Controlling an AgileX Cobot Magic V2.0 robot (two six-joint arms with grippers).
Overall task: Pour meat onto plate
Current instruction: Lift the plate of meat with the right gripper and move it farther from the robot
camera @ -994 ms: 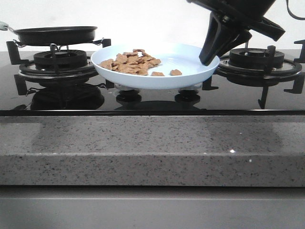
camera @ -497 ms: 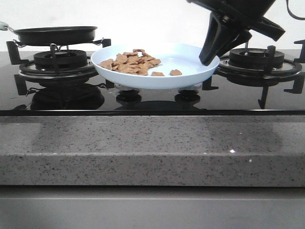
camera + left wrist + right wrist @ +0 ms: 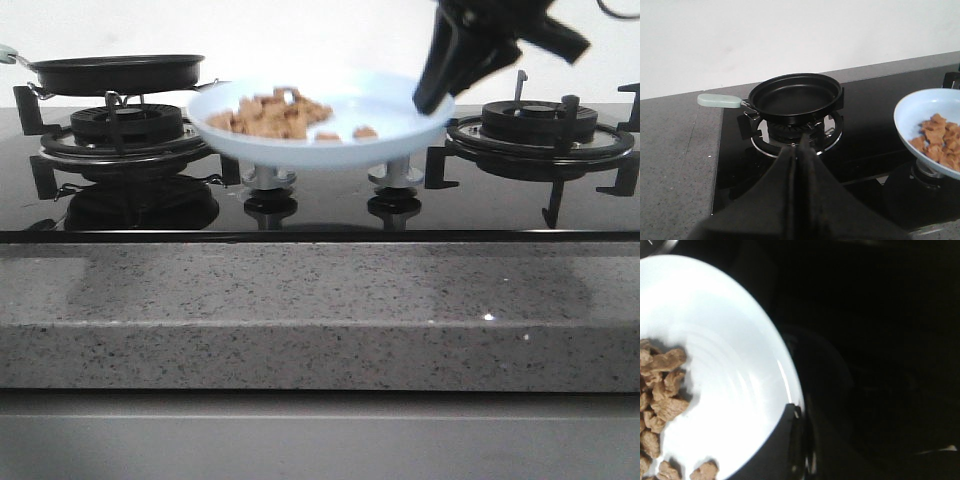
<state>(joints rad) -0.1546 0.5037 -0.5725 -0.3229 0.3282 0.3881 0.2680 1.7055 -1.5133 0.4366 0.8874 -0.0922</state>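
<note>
In the front view, my right arm is cut off by the top edge, and my right gripper (image 3: 432,98) covers part of the plate (image 3: 320,150) rim. The plate and the meat (image 3: 270,113) appear motion-blurred there. In the right wrist view, the plate and meat run off the frame edge, and the surroundings are too dark to identify.

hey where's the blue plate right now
In the front view the plate is mid-stove between the two burners, lifted above the knobs, its right rim gripped by the right hand; the meat lies on its left half.
</note>
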